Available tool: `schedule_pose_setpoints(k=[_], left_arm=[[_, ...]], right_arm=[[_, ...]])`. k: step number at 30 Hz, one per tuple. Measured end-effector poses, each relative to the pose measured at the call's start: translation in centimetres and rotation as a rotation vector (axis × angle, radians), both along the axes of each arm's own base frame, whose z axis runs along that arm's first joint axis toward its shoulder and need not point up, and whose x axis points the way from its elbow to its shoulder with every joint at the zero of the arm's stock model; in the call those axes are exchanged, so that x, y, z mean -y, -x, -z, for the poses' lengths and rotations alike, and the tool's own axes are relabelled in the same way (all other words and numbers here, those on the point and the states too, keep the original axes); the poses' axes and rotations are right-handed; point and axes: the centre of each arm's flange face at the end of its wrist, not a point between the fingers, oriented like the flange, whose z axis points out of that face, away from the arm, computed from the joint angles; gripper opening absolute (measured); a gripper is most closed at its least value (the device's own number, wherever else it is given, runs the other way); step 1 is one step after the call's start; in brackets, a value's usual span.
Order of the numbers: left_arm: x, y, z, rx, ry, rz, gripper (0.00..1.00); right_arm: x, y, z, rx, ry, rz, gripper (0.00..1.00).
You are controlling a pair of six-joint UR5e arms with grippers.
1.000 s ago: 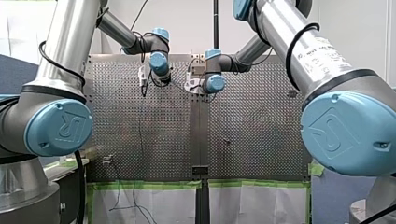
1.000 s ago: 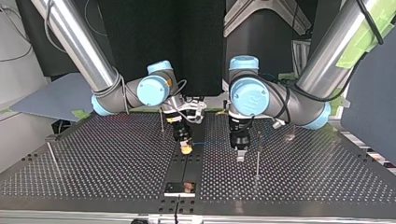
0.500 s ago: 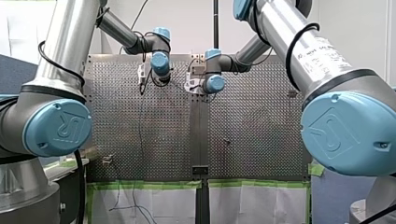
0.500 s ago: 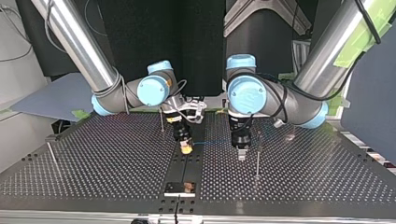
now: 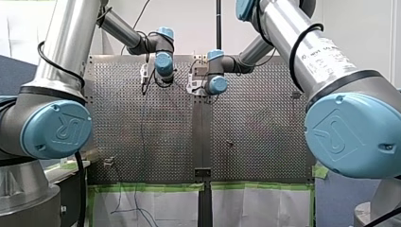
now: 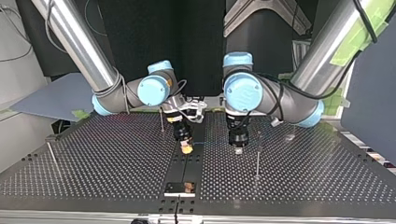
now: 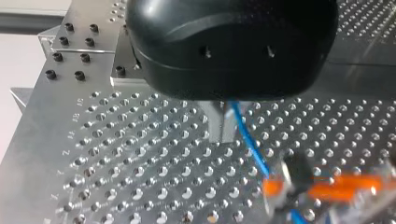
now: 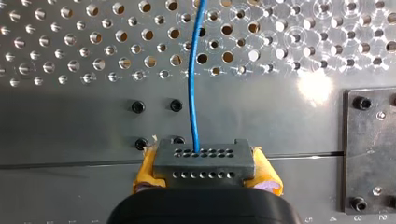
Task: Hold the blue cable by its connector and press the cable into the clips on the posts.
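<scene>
mostly hidden left gripper pinches blue cable; right gripper clamps connector

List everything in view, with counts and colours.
cable: one, blue, running from the connector to my left gripper
connector: one, dark grey, in my right gripper
posts: at least three, thin metal, upright on the table
table: one, perforated metal
plate: one, black, top view's near edge
tape: green strips, table edge in front view
right gripper: yellow pads, shut on the connector
left gripper: black, metal fingers, shut on the cable
</scene>
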Motion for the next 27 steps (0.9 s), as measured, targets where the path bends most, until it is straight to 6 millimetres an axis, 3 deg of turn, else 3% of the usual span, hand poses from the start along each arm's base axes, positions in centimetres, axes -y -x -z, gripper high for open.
schedule_pose_setpoints(k=[19,27], left_arm=[[1.2,-0.4,-0.7,0.079,0.053,0.021,0.00],[2.6,-0.3,0.5,0.072,0.086,0.043,0.00]], right_arm=[[1.1,1.8,1.7,-0.028,-0.027,0.028,0.00],[1.7,3.3,3.1,-0.048,-0.051,0.049,0.00]])
